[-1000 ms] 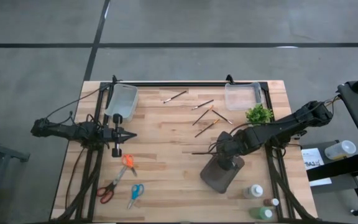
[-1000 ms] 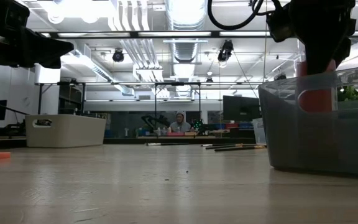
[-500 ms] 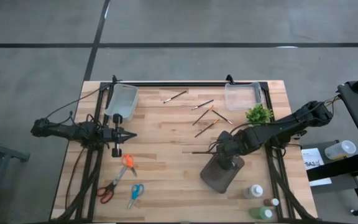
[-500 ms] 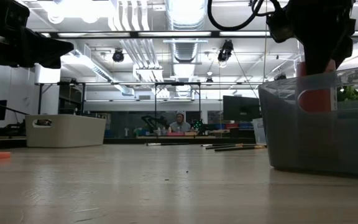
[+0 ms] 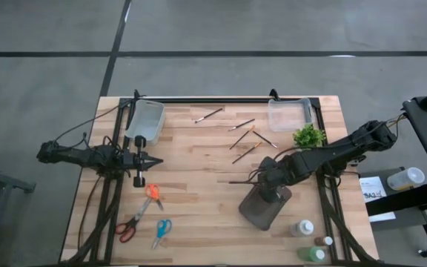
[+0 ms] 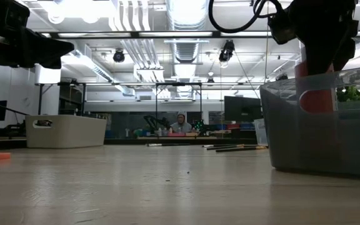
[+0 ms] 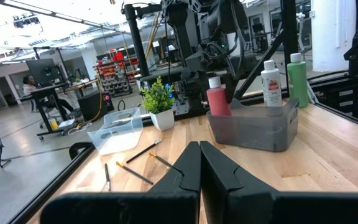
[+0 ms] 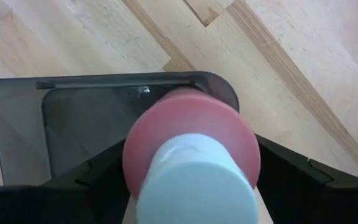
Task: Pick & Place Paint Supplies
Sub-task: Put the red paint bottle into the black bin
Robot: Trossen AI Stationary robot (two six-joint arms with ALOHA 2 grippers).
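Setting: wooden tabletop [image 5: 199,185] in a large workshop hall, black rails around its edge; I run both arms from afar.
Right hand [image 5: 274,194]: I have it over the dark grey bin [image 5: 264,208], opened loose around the red paint bottle [image 8: 190,146], fingers either side of the body below the pale cap.
Bottle axis: upright, cap up; in my right wrist view the bottle sits directly above the bin's open floor, just inside the curved end wall.
Key relation: straight up. I judge the coming move a rise clear of the released bottle, with no sideways travel needed.
Clearance: in the low view the red bottle's [image 6: 315,87] lower part already shows behind the bin's translucent wall, so the rim looks cleared; the near wall is close, and I would watch for the fingers rubbing it.
Other bottles: white [image 5: 305,227], dark red [image 5: 322,241] and green [image 5: 313,254] stand by the near right corner, close to the bin, nearer the right arm.
Paintbrushes [image 5: 247,144]: scattered mid-table toward the far side, lying at mixed angles, near the potted plant [image 5: 309,136].
Left hand [image 5: 138,160]: idle near the left edge, fingers closed on nothing, beside a pale bin [image 5: 146,121]; scissors [image 5: 141,215] lie nearer the front.
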